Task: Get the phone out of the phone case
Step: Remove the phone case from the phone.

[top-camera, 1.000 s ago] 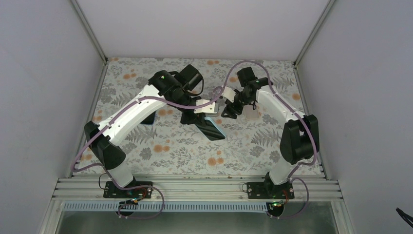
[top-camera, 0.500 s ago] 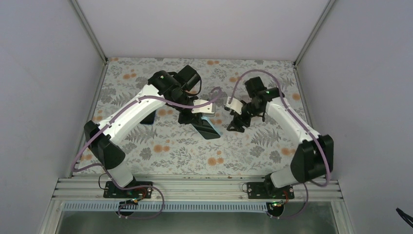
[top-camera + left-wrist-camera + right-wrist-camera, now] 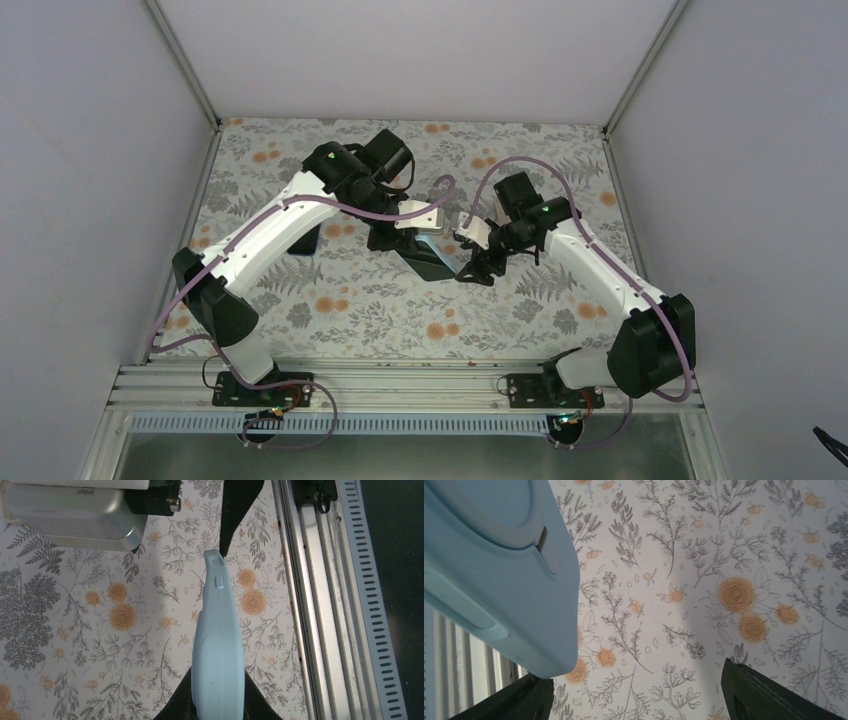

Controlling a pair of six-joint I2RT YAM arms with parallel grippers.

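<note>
The phone in its light blue case (image 3: 432,260) is held above the floral table, dark face up in the top view. My left gripper (image 3: 392,240) is shut on one end of it. In the left wrist view the case (image 3: 218,645) is seen edge-on between my two black fingers (image 3: 177,707). My right gripper (image 3: 476,268) is open at the phone's free end. In the right wrist view the case (image 3: 494,575) fills the upper left, over my left finger (image 3: 524,700). My right finger (image 3: 769,695) stands far from it.
A dark blue flat object (image 3: 305,243) lies on the table under my left arm. The aluminium rail (image 3: 400,385) runs along the near edge and shows in the left wrist view (image 3: 310,605). Grey walls close in the sides and back.
My right arm has swung back toward my base, bringing its open gripper to the phone's free end. My left gripper with the phone has barely moved.
</note>
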